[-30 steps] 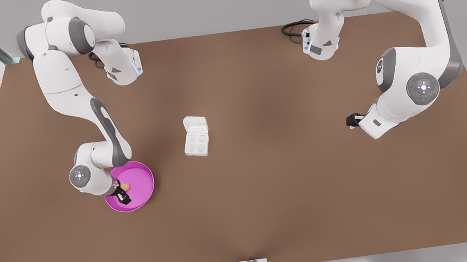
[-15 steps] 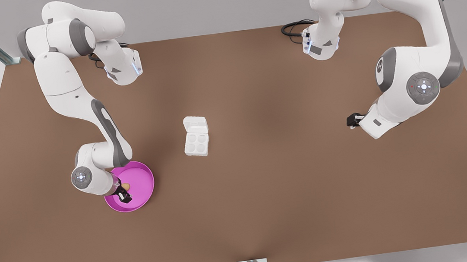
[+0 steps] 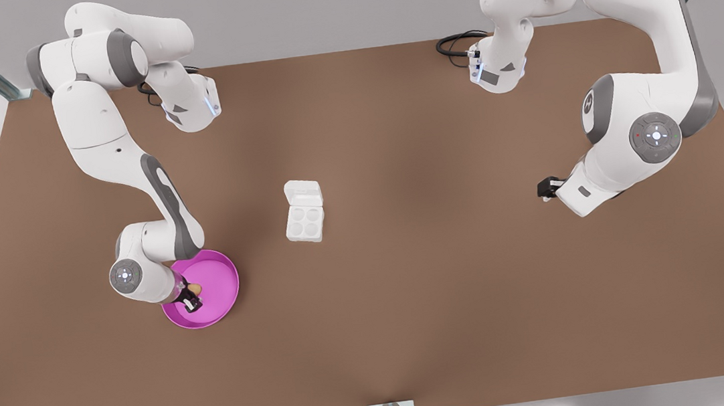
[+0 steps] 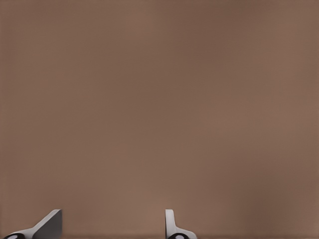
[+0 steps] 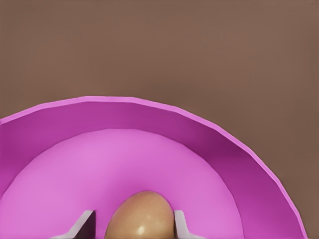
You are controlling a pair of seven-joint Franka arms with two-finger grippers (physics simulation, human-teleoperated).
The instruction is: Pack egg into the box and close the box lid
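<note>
On a smooth, matte brown counter [image 3: 410, 278], the right gripper [image 3: 192, 299] reaches down into a round, glossy pink plate [image 3: 222, 278] at the front view's left, its jaws standing on either side of the egg [image 3: 195, 288]. In the right wrist view the 2 grey fingertips [image 5: 83, 224] flank the tan-brown oval egg [image 5: 141, 216], 1 close against its shell and the other a little apart from it; whether they are pressing on it cannot be told. The egg sits on the plate's flat floor [image 5: 99, 169], inside the raised, faceted rim.

The box [image 3: 304, 222], a small white square carton with 4 round cups, lies at the middle of the counter, well apart from the plate and toward the front view's right of it. The box lid [image 3: 303, 192], a shallow rounded-square flap, lies folded open on the carton's far side, joined to it along 1 edge. All 4 cups look vacant.

The left gripper [image 3: 545, 188] waits at the front view's right, well apart from the box, hanging over bare counter. In the left wrist view its 2 pale fingertips [image 4: 170, 224] stand apart, with nothing between them but the plain brown surface [image 4: 159, 99].
</note>
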